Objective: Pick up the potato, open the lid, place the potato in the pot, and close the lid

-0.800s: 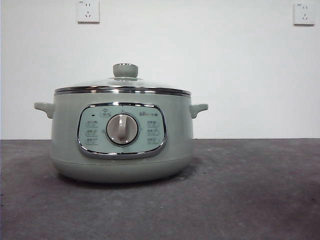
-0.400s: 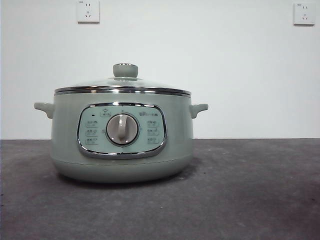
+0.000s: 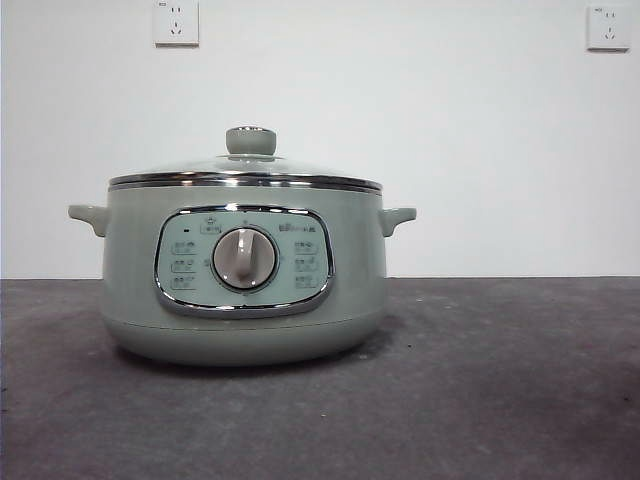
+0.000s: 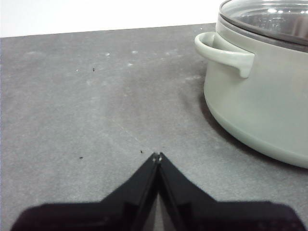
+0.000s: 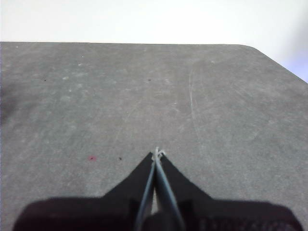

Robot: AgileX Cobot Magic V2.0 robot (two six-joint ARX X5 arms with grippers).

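While lid sits, grippers closed, empty.

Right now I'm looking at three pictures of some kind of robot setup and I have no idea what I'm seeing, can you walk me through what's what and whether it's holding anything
This is a robot with two arms at a table, each ending in a gripper of two black jaws. One picture comes from a low camera looking level across the grey table: it shows a pale green electric pot with its glass lid on, and two wall sockets behind. No arm shows there.

The other two pictures come from cameras on the wrists. In the left wrist view, the left gripper has its jaws pressed together over bare table, with the pot off to one side. In the right wrist view, the right gripper is shut too, over bare table.

Neither holds anything. No potato shows in any picture.
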